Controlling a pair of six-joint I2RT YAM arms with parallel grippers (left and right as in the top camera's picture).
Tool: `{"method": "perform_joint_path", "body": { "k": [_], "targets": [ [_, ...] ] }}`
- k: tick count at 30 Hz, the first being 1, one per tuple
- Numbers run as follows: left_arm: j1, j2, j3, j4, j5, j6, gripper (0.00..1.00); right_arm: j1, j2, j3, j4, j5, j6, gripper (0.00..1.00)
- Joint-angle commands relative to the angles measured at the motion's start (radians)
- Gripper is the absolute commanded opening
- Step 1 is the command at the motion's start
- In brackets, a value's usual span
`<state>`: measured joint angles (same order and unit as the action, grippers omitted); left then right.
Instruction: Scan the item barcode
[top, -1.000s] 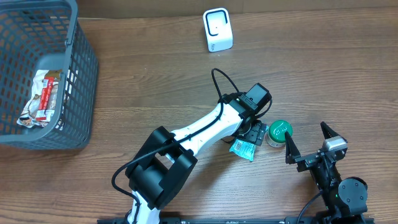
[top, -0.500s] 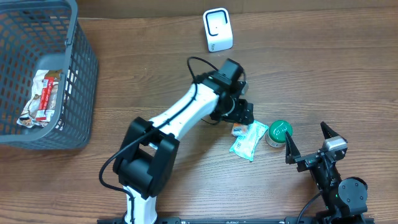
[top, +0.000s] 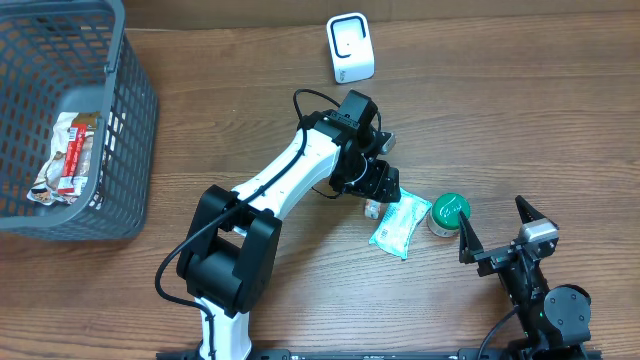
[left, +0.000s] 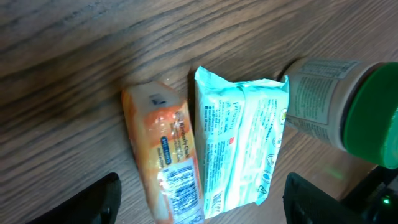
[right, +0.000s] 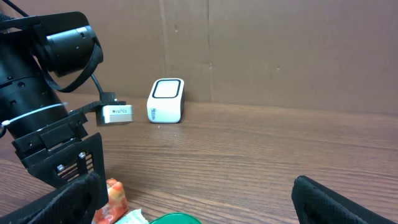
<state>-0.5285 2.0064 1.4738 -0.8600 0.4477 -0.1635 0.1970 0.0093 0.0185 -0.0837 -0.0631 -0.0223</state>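
Right, from overhead I see my left gripper (top: 375, 188) poised over the small orange plastic snack packet (top: 372, 209). The packet lies on the brown wooden table (top: 520, 110), just beside a mint-green plastic wipes packet (top: 400, 226). A jar with a round green lid (top: 449, 210) sits at that packet's far side, and the white box-shaped scanner (top: 350, 47) stands well apart near the table's back edge. My right gripper (top: 492, 218) rests near the front edge, spread wide with nothing in it. On the left wrist view the two dark fingers (left: 93, 202) stand far apart and hold nothing. The orange packet lies flat between them, nearer the left-hand one in frame, barcode facing up, its long edge against the mint-green packet. On the right wrist view the fingers are splayed at the bottom corners, empty, with the scanner ahead.
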Motion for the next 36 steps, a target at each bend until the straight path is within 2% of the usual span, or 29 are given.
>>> {"method": "perform_joint_path", "body": {
  "k": [1,6,11,15,20,23,28,33,36],
  "targets": [
    [0.0,-0.032,0.019,0.0,-0.043,0.02,0.75,-0.002,-0.006,-0.01,0.003,0.009,-0.002,1.0],
    [0.004,-0.035,0.028,-0.002,-0.08,0.004,0.77,-0.002,-0.006,-0.01,0.003,0.009,-0.002,1.0],
    [0.02,-0.078,0.073,-0.006,-0.096,-0.01,0.84,-0.002,-0.006,-0.01,0.003,0.009,-0.002,1.0],
    [0.021,-0.151,0.093,-0.013,-0.129,-0.037,0.84,-0.002,-0.006,-0.01,0.003,0.009,-0.002,1.0],
    [-0.026,-0.203,0.093,-0.06,-0.275,-0.065,0.83,-0.002,-0.006,-0.01,0.003,0.009,-0.002,1.0],
    [-0.069,-0.2,0.092,-0.092,-0.357,-0.085,0.87,-0.002,-0.006,-0.01,0.003,0.009,-0.002,1.0],
    [-0.14,-0.195,0.086,-0.102,-0.373,-0.088,0.86,-0.002,-0.006,-0.01,0.003,0.009,-0.002,1.0],
    [-0.195,-0.195,0.085,-0.101,-0.377,-0.088,0.79,-0.002,-0.006,-0.01,0.003,0.009,-0.002,1.0],
    [-0.224,-0.195,0.08,-0.098,-0.378,-0.088,0.78,-0.002,-0.006,-0.01,0.003,0.009,-0.002,1.0]
  ]
}}
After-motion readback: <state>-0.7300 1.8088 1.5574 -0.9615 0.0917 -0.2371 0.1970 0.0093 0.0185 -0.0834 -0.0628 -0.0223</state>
